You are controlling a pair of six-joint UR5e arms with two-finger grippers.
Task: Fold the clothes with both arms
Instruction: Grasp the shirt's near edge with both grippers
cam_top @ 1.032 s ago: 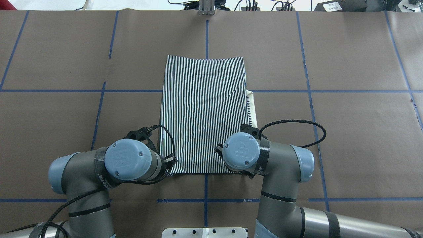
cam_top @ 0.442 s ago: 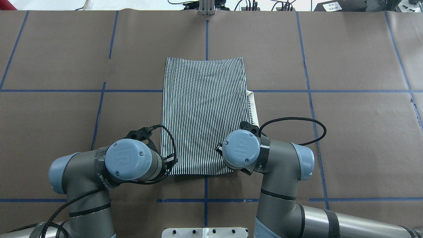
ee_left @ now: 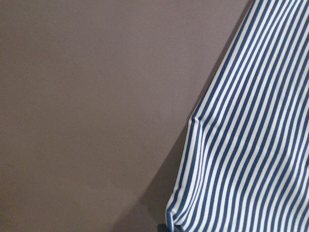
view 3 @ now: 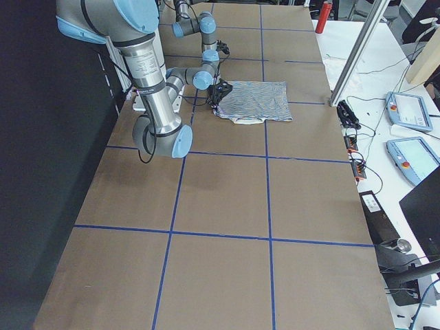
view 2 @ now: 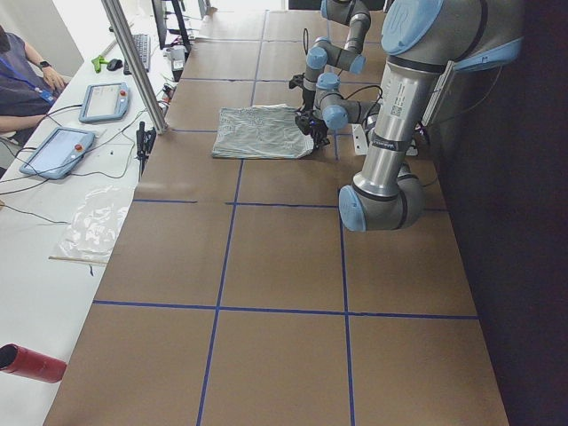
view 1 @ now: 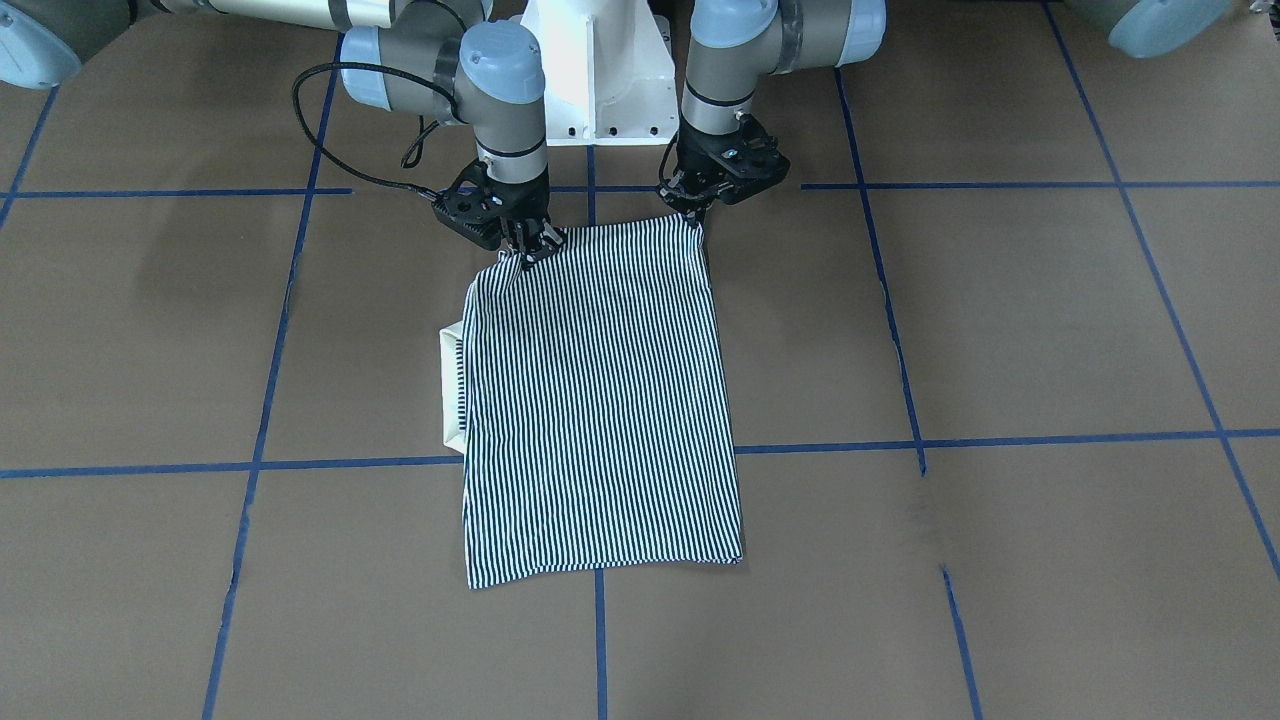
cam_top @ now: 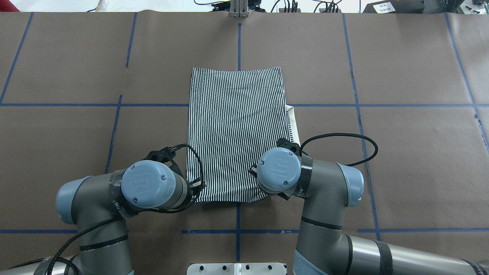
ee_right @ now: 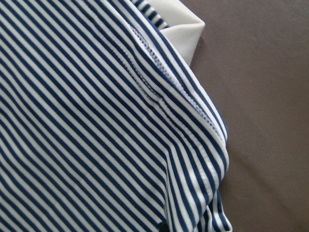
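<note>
The striped polo shirt (view 1: 600,400) lies folded into a tall rectangle in the middle of the table, also in the overhead view (cam_top: 237,126). Its cream collar (view 1: 450,390) sticks out at one side edge. My right gripper (view 1: 528,245) is shut on the shirt's near corner on the collar side. My left gripper (view 1: 695,212) is shut on the other near corner. In the overhead view both grippers are hidden under their wrists. The left wrist view shows the striped edge (ee_left: 251,145) above brown table; the right wrist view shows bunched stripes (ee_right: 96,121) and collar (ee_right: 181,24).
The table is covered in brown paper with blue tape lines (cam_top: 238,38). The white pedestal base (view 1: 600,80) stands just behind the grippers. A side bench with tablets (view 2: 102,100), an aluminium post (view 2: 133,62) and a red can (view 2: 31,362) lie beyond the table's far edge.
My right wrist has shifted slightly forward and the shirt's near right corner has bunched up in the closed gripper. The left arm has hardly moved.
</note>
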